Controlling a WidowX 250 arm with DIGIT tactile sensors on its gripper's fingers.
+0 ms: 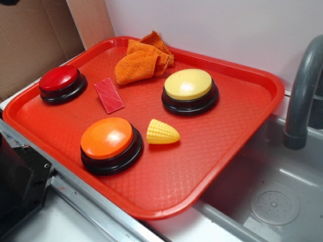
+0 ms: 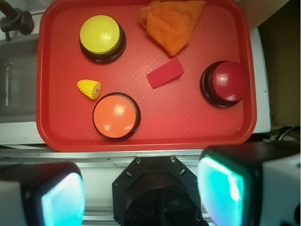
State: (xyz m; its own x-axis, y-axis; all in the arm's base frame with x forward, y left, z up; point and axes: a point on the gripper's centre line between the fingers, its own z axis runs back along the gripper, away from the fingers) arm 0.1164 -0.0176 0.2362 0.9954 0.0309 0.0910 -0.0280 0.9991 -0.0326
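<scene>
Red tray (image 2: 188, 117): spread ahead of you, everything lying on it.
Corn (image 2: 89, 88): left, long axis across your view.
Yellow button (image 2: 101, 35): far left corner.
Orange button (image 2: 116, 115): by the near rim, corn just beside it.
Pincer (image 2: 141, 193): fingers wide apart, empty, hanging off the near rim; the orange button is nearest, ahead and slightly left.
Block (image 2: 164, 73): centre, slanted.
Cloth (image 2: 174, 23): far edge.
Red button (image 2: 225, 82): right.

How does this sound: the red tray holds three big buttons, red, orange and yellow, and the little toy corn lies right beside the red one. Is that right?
Not quite. The toy corn lies right beside the orange button, not the red button, which stands well apart from it near another edge of the tray. The exterior view shows this plainly. The rest holds: three big buttons, with the yellow button as the third.
</scene>
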